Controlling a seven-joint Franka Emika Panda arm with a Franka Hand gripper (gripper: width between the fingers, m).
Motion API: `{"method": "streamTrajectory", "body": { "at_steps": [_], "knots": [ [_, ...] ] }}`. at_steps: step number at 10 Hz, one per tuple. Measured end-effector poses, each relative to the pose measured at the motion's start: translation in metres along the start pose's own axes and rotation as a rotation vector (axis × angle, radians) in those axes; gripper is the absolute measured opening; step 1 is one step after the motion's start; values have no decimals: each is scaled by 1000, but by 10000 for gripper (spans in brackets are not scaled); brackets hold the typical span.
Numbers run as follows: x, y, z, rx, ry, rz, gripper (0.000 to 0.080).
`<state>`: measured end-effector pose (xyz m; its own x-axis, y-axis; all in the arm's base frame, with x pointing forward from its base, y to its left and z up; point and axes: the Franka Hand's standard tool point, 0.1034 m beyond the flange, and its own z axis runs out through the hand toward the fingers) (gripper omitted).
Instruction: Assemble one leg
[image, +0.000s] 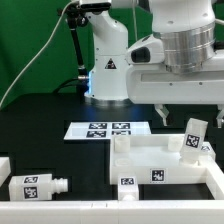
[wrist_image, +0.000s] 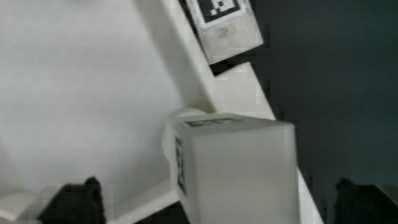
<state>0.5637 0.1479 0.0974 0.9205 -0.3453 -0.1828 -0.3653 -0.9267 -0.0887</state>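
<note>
**A:** how many legs are we seeing here?

**B:** I'm counting two for sure. One leg (image: 192, 135) (wrist_image: 231, 165) is standing upright at a corner of the one big square piece (image: 165, 168), and the fingers (wrist_image: 75, 200) are hanging spread apart on either side of it, not touching. A second leg (image: 40, 185) is lying on the counter (image: 40, 120) toward the exterior view's left. One marker board (image: 98, 129) is sitting near the square piece.
</note>
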Motion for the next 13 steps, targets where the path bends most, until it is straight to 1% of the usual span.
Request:
{"method": "streamTrajectory", "body": {
  "at_steps": [2, 3, 5, 6, 7, 8, 9, 13],
  "knots": [
    [-7, -5, 5, -56, 17, -82, 648],
    [-9, -6, 7, -74, 21, -109, 648],
    [-9, -4, 8, -75, 19, -121, 648],
    [-8, -4, 8, -75, 19, -122, 523],
    [-7, -3, 8, -74, 18, -124, 523],
    [-6, -1, 7, -74, 17, -150, 383],
    [-4, 1, 6, -74, 18, -164, 284],
    [-4, 1, 6, -74, 19, -162, 284]
  ]
}}
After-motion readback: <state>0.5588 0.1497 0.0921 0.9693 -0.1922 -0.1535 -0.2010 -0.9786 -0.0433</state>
